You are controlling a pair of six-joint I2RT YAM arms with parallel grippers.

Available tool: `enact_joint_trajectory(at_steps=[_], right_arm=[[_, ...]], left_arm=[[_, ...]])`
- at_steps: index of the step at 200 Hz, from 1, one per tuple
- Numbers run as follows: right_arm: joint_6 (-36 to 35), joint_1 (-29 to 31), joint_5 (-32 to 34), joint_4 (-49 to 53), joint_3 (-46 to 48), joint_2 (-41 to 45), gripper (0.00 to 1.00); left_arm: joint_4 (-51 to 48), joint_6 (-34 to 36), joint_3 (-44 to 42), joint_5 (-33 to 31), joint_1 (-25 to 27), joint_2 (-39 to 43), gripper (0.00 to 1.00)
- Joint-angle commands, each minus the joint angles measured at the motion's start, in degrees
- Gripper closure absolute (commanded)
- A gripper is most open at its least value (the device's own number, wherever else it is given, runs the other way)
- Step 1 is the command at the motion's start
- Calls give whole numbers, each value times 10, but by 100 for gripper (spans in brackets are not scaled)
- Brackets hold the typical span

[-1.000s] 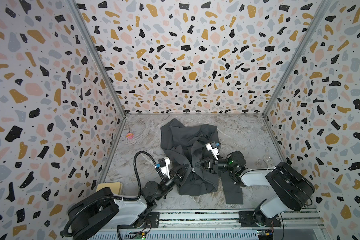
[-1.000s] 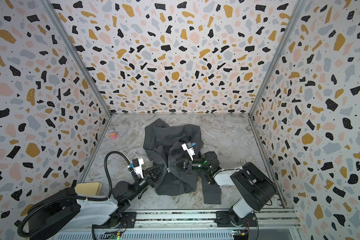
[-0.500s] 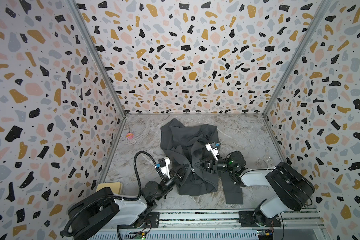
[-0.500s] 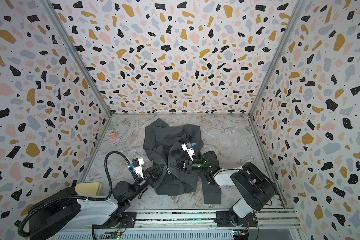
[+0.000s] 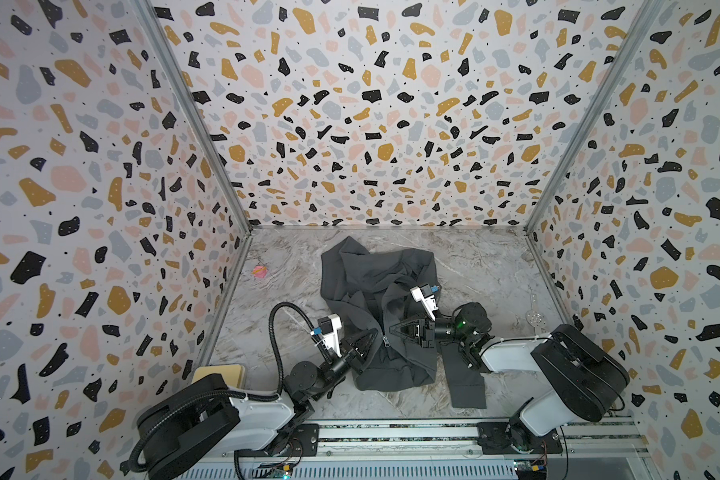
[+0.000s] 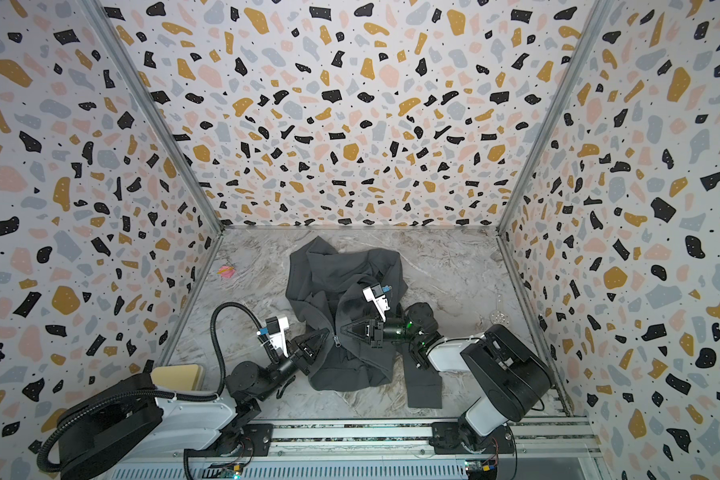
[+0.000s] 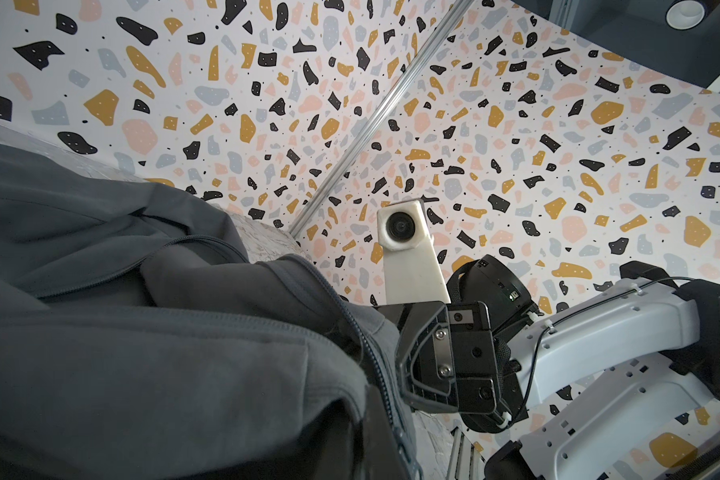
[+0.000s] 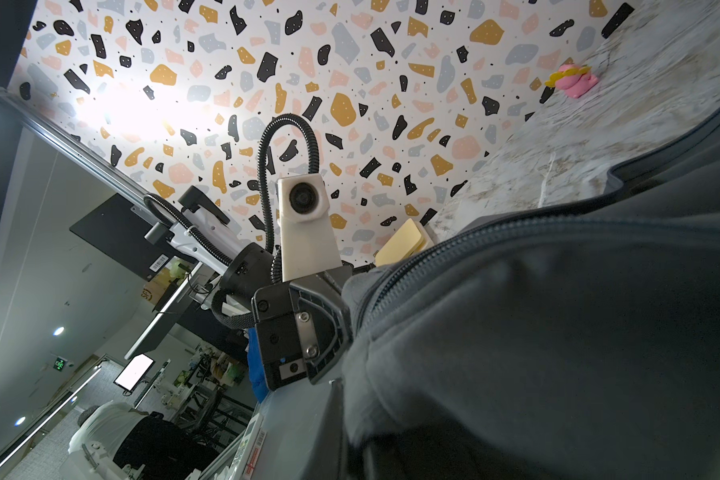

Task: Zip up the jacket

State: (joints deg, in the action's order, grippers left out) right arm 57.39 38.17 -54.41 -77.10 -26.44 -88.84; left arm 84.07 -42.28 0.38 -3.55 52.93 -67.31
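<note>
We find the jacket [image 5: 375,282] mid-table [image 5: 474,266], our left gripper [image 5: 373,336] just left of its zip pull facing our right gripper [image 5: 395,328] on its front, a toy [image 5: 259,271] near the table's left edge, and a pad [image 5: 221,372] in the front-left corner.

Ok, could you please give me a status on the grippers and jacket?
Left gripper shut on jacket, right gripper shut on it opposite. Jacket crumpled, zip pull between them. Small pink item well clear.
</note>
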Motion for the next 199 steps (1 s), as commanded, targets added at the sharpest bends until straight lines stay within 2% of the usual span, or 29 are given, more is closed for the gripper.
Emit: enact_joint_trajectory(at_steps=[1, 199], right_arm=[[-10, 2, 0, -16, -20, 12, 100], [-4, -1, 14, -1, -33, -8, 100]], left_arm=[[31, 16, 2, 2, -2, 4, 100], [11, 21, 8, 21, -2, -9, 100]])
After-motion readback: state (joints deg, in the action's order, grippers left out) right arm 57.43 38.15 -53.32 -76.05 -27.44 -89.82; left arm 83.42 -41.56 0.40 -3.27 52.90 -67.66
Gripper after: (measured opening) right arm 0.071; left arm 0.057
